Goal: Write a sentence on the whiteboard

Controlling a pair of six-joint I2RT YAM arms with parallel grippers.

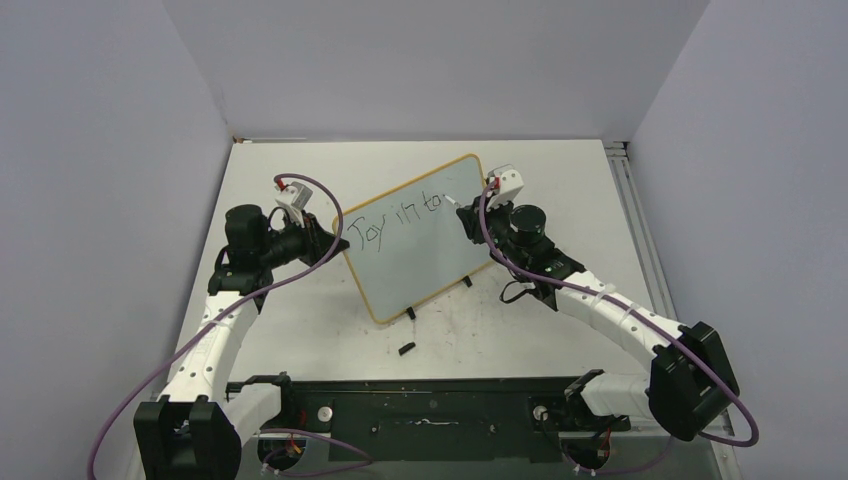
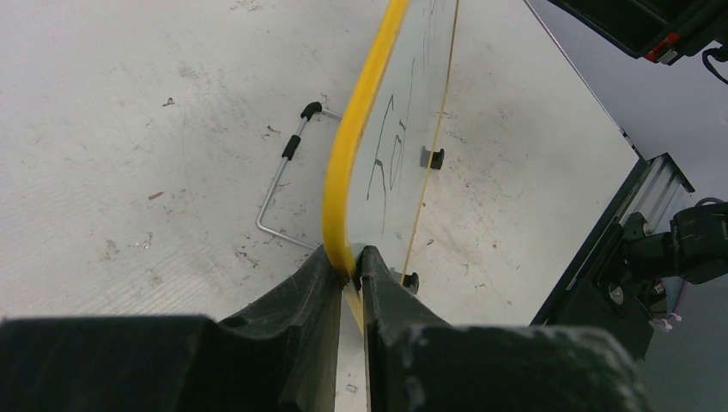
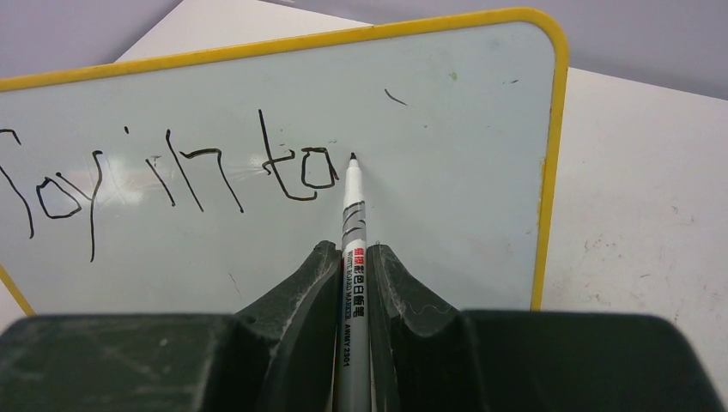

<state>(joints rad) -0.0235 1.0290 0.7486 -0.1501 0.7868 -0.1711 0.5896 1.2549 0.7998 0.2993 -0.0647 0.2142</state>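
- White tabletop (image 1: 560,190), grey walls (image 1: 100,150).
- Left gripper (image 2: 350,259) pinches the glossy yellow-framed whiteboard (image 1: 420,260) by its edge.
- Right gripper (image 3: 354,251) squeezes a thin white marker (image 3: 354,210) beside the black scrawled sentence (image 3: 172,176).

Pale grey-white whiteboard (image 3: 446,197) w/ yellow frame, black sentence (image 3: 172,184), white marker (image 3: 354,223) w/ red label, white table (image 1: 560,180).

The right claw (image 3: 354,256) pinches a marker (image 3: 353,215), its black tip against the whiteboard (image 3: 455,197), just right of the sentence (image 3: 197,176), which reads "Toy in ta". Beyond the whiteboard's yellow right edge lies the bench (image 3: 640,206).
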